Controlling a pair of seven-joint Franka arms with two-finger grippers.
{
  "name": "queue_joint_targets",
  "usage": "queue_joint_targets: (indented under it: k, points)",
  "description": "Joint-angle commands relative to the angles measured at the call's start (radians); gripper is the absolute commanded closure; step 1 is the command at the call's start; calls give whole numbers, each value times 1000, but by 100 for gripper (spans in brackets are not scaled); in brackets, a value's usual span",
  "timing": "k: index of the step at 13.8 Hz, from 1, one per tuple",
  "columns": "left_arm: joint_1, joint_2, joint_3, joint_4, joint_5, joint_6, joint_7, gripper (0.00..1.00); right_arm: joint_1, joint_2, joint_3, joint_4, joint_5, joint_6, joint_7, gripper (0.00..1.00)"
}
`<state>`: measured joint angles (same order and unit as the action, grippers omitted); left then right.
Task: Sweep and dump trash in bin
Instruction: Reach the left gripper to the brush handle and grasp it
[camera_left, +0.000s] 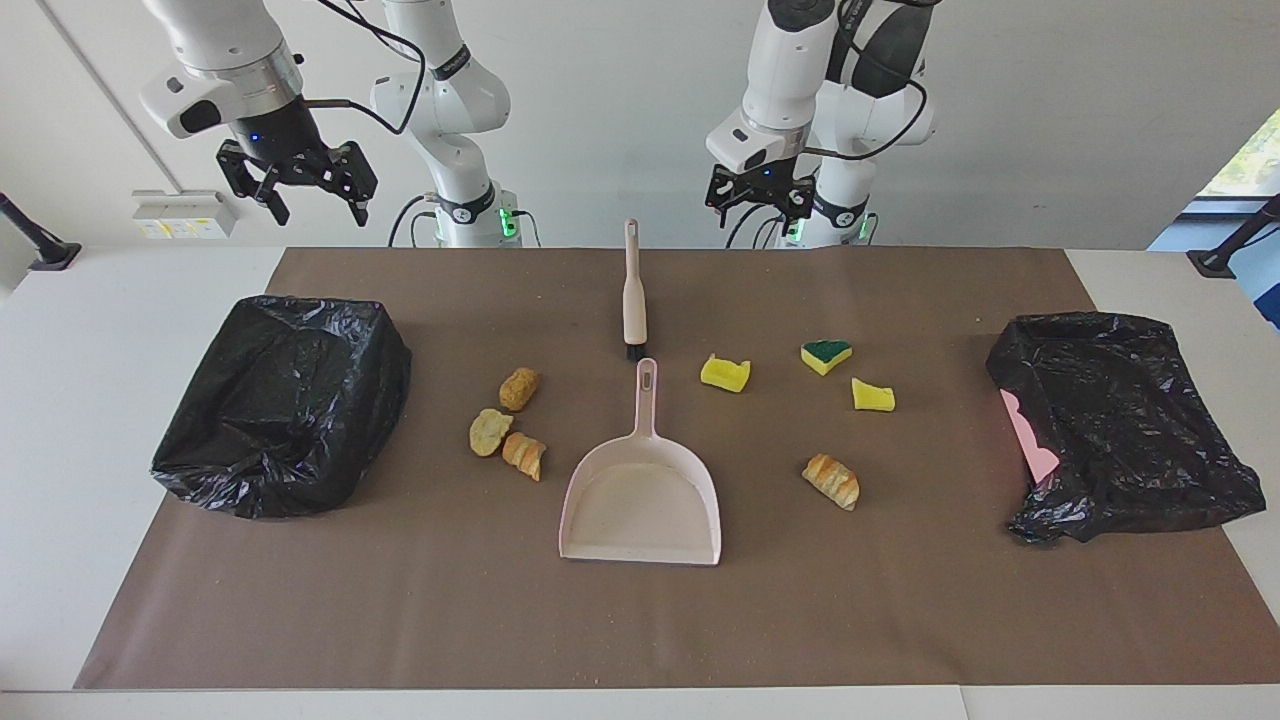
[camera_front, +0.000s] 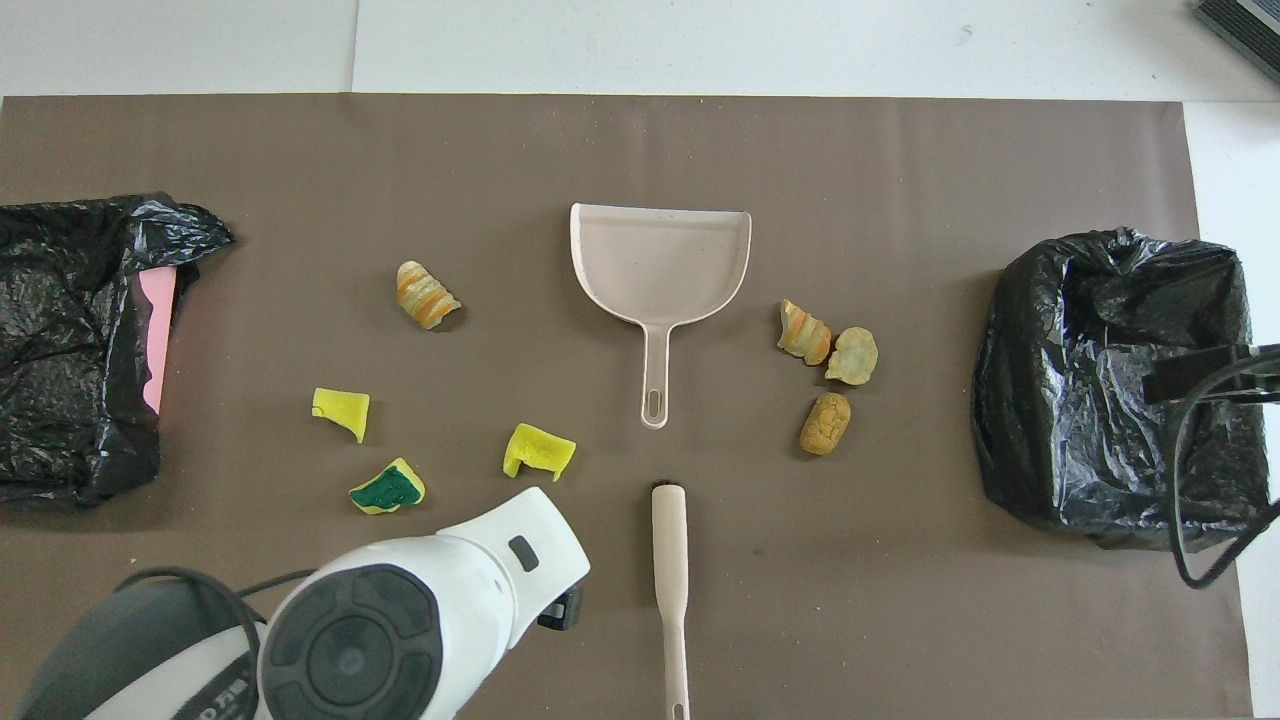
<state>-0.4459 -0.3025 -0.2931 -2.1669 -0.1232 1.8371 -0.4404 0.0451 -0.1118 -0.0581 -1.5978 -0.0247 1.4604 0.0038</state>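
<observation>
Three yellow sponge chunks of trash (camera_left: 725, 372) lie on the brown mat toward the left arm's end, one with a green layer (camera_left: 826, 354). Several bread-like pieces (camera_left: 518, 388) lie to either side of the pale pink dustpan (camera_left: 640, 500), which rests mid-mat. The brush (camera_left: 633, 295) lies just nearer the robots than the dustpan's handle. My left gripper (camera_left: 760, 195) hangs open and empty above the mat's robot-side edge, beside the brush handle. My right gripper (camera_left: 312, 205) waits open, high over its end of the table. The black-bagged bin (camera_left: 285, 400) sits below it.
A second black-bagged bin (camera_left: 1120, 420) with pink showing at its side stands at the left arm's end. In the overhead view the left arm's white wrist (camera_front: 430, 610) covers the mat beside the brush (camera_front: 669, 560). The mat (camera_front: 640, 150) lies bare in front of the dustpan's mouth.
</observation>
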Motion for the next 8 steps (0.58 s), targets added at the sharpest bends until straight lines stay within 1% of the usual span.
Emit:
queue_joint_targets:
  k: [1,2,3,4,6,8]
  points:
    - [-118,-18,20,-118,-29,150,-127,0,-18,-26,3,-33,12,18,-34,0]
    - [-170,14,19,-131,-29,174,-182,0,-18,-26,3,-33,12,18,-34,0]
    - [-233,61,20,-133,-29,204,-231,0,-16,-26,3,-33,12,18,-34,0]
    - [-272,109,20,-136,-29,253,-292,0,-17,-28,3,-33,12,18,-34,0]
    - [-336,195,20,-137,-29,373,-407,0,-18,-26,3,-33,12,15,-34,0]
    - [-356,232,20,-137,-29,416,-445,0,-18,-26,0,-19,12,-23,-62,0]
